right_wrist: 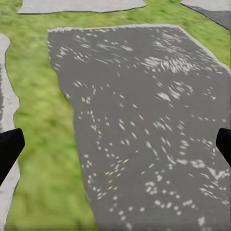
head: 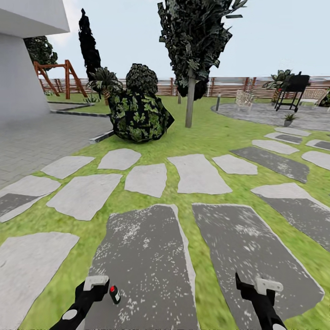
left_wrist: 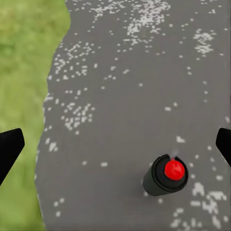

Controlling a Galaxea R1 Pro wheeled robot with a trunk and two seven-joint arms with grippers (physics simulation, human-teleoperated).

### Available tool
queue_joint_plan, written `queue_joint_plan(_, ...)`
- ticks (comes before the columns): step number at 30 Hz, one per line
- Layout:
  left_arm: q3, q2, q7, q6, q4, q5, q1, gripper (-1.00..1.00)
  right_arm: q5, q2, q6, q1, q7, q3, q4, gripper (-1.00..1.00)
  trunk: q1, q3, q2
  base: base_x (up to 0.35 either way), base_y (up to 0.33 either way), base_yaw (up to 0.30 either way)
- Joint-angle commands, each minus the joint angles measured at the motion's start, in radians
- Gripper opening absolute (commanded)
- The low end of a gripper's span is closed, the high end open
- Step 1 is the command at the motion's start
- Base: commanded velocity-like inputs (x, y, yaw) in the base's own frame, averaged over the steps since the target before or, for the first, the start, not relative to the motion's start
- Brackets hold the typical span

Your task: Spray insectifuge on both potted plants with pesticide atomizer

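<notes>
- Although the pesticide atomizer (head: 114, 294) is within reach, it stands unheld on a dark grey paving slab (head: 146, 256), so the pick-up is judged not yet done and both sprayings remain.
- Pesticide atomizer: small dark bottle, red-topped as seen from above in the left wrist view (left_wrist: 166, 174), upright on the slab, just beside the left gripper (head: 101, 286) on its inner side.
- Left gripper: fingers spread wide at the edges of the left wrist view, one tip at (left_wrist: 8, 147); nothing between them; the bottle lies off-centre, nearer one finger than the other.
- Right gripper (head: 250, 285): jaws wide apart in its own wrist view, one fingertip at (right_wrist: 9, 144); empty, poised over the neighbouring dark slab (head: 256, 256) and the grass strip (right_wrist: 43, 144).
- Potted plants: one small candidate, a low green rosette in a pale pot (head: 288, 119), sits far off at the rim of the paved circle by the black grill (head: 293, 91); too small to confirm. The second cannot be identified.
- Garden: lawn, pale stepping stones (head: 197, 174), wooden fence (head: 229, 87) at the far side.
- Outstanding, by judgement: centre the left gripper on the bottle, close, lift, travel to each plant, spray.
</notes>
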Motion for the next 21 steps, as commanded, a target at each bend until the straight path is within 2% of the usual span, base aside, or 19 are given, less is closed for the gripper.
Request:
queue_joint_plan(1,0.001,0.0,-0.001,-0.003,0.001,0.003,0.0,1.0,0.002,0.0,-0.003,0.0,0.0,-0.001,0.001,1.0,0.004,-0.006,-0.008,0.0,0.0,0.0)
queue_joint_plan(3,0.002,0.0,-0.001,-0.003,0.001,0.003,-0.001,1.0,0.002,0.0,-0.003,0.0,0.0,-0.001,0.001,1.0,0.011,-0.015,-0.022,0.0,0.0,0.0)
queue_joint_plan(7,0.002,-0.001,0.0,-0.026,0.002,0.002,0.001,1.0,0.002,0.0,-0.002,0.0,0.0,0.0,0.001,1.0,0.013,-0.037,-0.023,0.0,0.0,0.0)
queue_joint_plan(16,0.002,-0.001,-0.001,-0.041,0.002,0.002,0.001,1.0,0.002,0.0,-0.003,0.0,0.0,0.001,0.001,1.0,0.013,-0.05,-0.023,0.0,-0.006,0.0)
queue_joint_plan(21,0.002,0.001,0.0,-0.042,0.002,0.003,0.0,1.0,0.003,0.0,-0.002,0.0,0.0,0.002,0.002,1.0,0.013,-0.051,-0.023,-0.025,-0.204,0.0)
